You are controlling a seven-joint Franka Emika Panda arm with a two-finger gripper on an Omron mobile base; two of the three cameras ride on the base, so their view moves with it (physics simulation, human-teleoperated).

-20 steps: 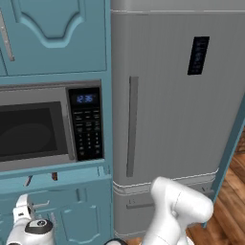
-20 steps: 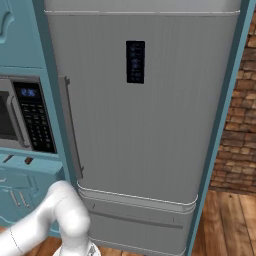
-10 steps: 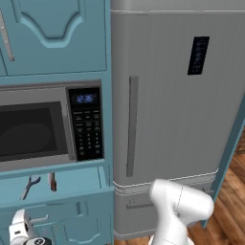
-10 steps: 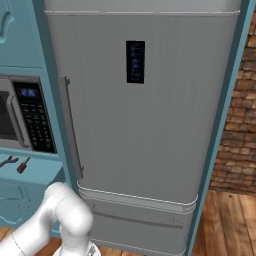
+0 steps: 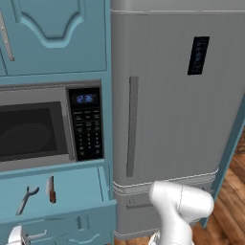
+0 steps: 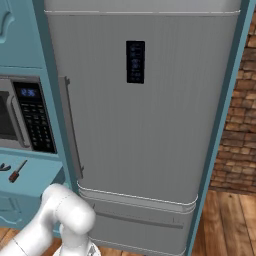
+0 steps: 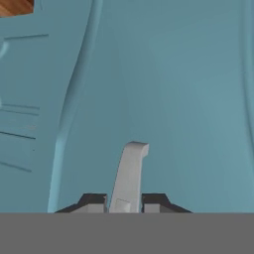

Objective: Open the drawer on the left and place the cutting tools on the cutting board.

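The drawer (image 5: 57, 194) is pulled out under the microwave (image 5: 48, 127), at 8 o'clock in the left base view. Inside it, the forked tool (image 5: 26, 199) lies just left of the knife (image 5: 50, 189). The fridge (image 5: 177, 110) stands at 3 o'clock. The jaws are clenched on the silver handle (image 7: 128, 173).

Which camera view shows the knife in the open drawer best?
The left base view: the knife lies whole in the drawer, beside the forked tool. The right base view shows it small at the edge.
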